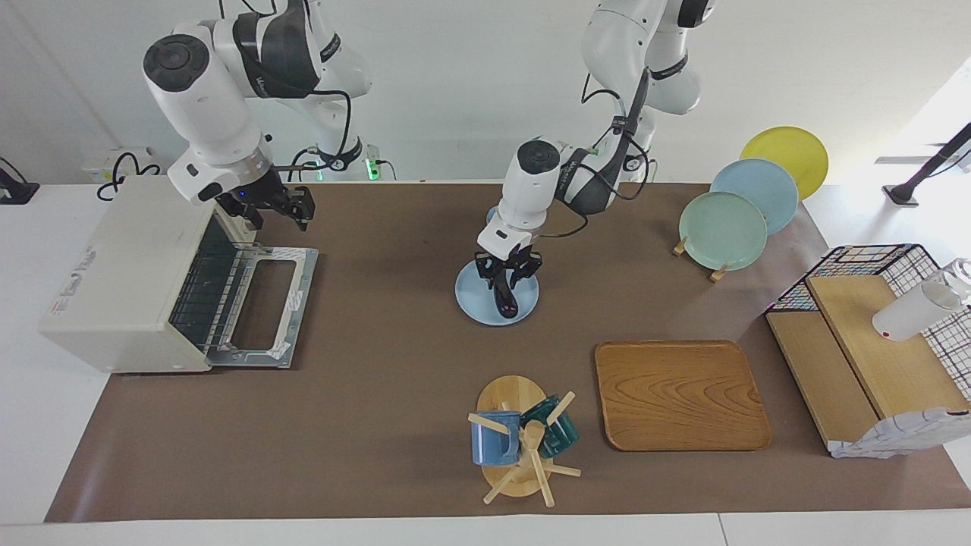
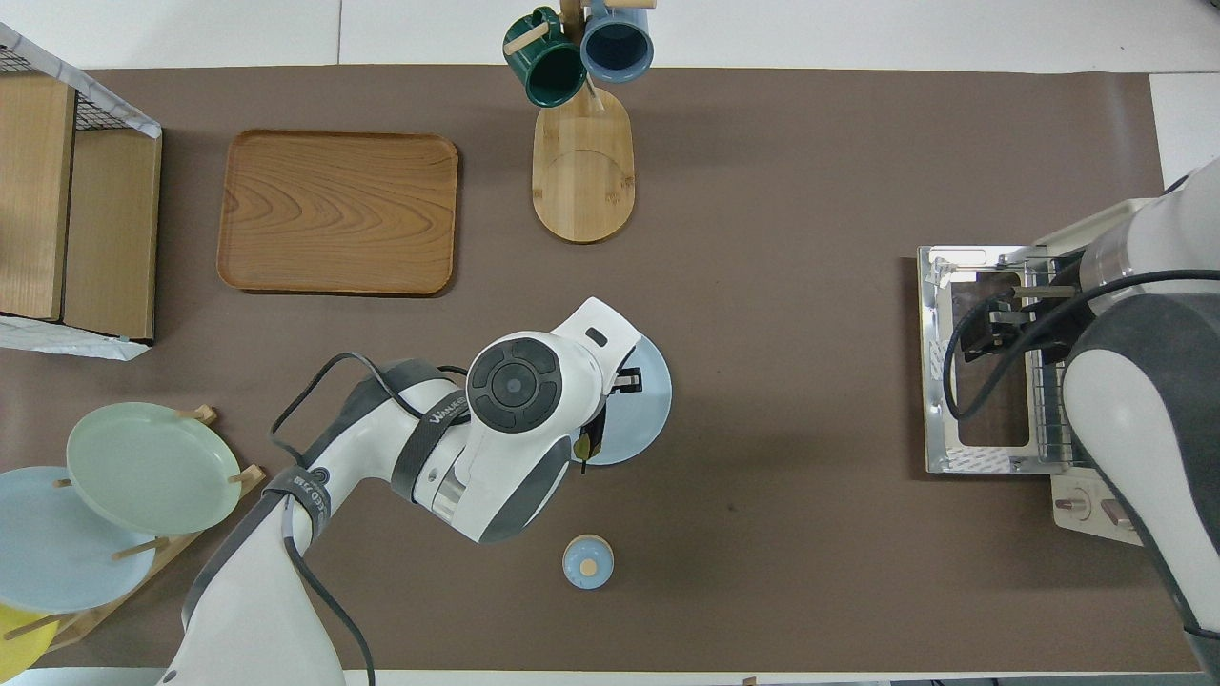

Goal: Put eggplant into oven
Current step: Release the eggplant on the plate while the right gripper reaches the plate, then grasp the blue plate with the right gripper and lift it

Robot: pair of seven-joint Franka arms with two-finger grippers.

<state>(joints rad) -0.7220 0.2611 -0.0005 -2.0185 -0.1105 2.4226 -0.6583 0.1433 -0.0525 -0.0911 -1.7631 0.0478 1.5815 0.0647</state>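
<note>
I see the eggplant (image 1: 505, 297) lying on the pale blue plate (image 1: 474, 299) at mid-frame in the facing view. My left tool (image 1: 507, 274) sits low over it with fingers spread either side; I cannot tell whether they touch it. At upper left of that frame my right tool (image 1: 273, 211) hangs with fingers wide above the hinge end of the oven (image 1: 125, 277), whose door (image 1: 262, 307) lies dropped open on the bench (image 1: 379, 394).

Oven (image 2: 1096, 248) door down — left arm over blue plate (image 2: 648, 400).
</note>
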